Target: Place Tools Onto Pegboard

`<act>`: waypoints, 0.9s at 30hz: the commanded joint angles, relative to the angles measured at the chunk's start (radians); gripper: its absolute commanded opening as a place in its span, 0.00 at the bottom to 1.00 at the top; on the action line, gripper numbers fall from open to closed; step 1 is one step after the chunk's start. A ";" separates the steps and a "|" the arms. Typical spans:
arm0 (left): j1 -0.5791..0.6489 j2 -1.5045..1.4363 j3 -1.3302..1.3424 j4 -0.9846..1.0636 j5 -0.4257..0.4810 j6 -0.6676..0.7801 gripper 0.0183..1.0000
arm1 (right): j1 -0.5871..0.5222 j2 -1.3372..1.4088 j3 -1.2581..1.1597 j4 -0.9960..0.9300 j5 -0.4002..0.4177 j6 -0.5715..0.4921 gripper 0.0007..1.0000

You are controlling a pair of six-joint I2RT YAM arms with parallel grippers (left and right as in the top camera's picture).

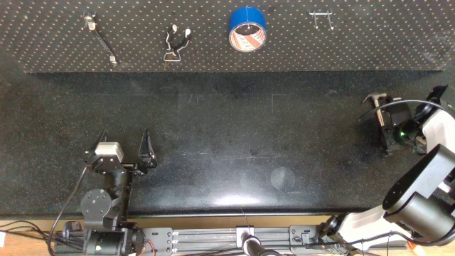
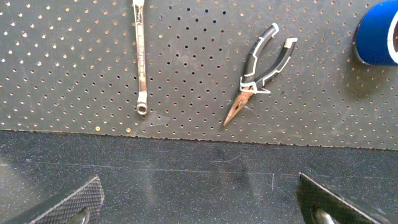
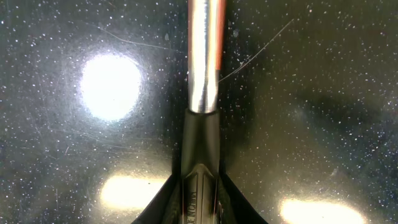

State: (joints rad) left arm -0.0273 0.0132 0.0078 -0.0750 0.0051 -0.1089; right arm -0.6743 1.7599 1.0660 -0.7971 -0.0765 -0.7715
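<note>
We are looking at a hammer with a bright, polished steel shaft that runs into a black moulded grip. Its head is lying near the table's right edge, well below the pegboard. The right gripper is clamping the black grip, one finger pressing on each side. The left gripper is held well above the table at the left with its fingers spread wide and nothing between them. On the board we are seeing a wrench, pliers, blue tape and a bare hook at the right. Between the board's lower edge and both arms, a broad dark stretch of table is lying open.
</note>
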 commanded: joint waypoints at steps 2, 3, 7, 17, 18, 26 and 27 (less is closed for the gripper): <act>0.006 -0.010 -0.002 -0.008 0.007 0.010 1.00 | -0.003 0.013 -0.002 -0.013 -0.010 -0.020 0.13; 0.006 -0.010 -0.002 -0.007 0.007 0.010 1.00 | -0.003 0.013 -0.002 -0.013 -0.010 -0.020 0.13; 0.006 -0.010 -0.002 -0.007 0.007 0.010 1.00 | -0.003 0.013 -0.002 -0.013 -0.010 -0.020 0.12; 0.006 -0.010 -0.002 -0.007 0.007 0.010 1.00 | -0.003 0.013 -0.002 -0.013 -0.014 -0.019 0.11; 0.006 -0.010 -0.002 -0.007 0.007 0.010 1.00 | -0.003 0.013 -0.002 -0.013 -0.014 -0.019 0.10; 0.006 -0.010 -0.002 -0.008 0.007 0.010 1.00 | -0.003 -0.014 -0.002 -0.013 -0.067 -0.008 0.08; 0.006 -0.010 -0.002 -0.007 0.007 0.010 0.99 | -0.003 -0.021 -0.002 -0.016 -0.069 -0.008 0.07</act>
State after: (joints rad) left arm -0.0273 0.0132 0.0078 -0.0750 0.0048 -0.1089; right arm -0.6762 1.7580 1.0687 -0.8036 -0.0853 -0.7769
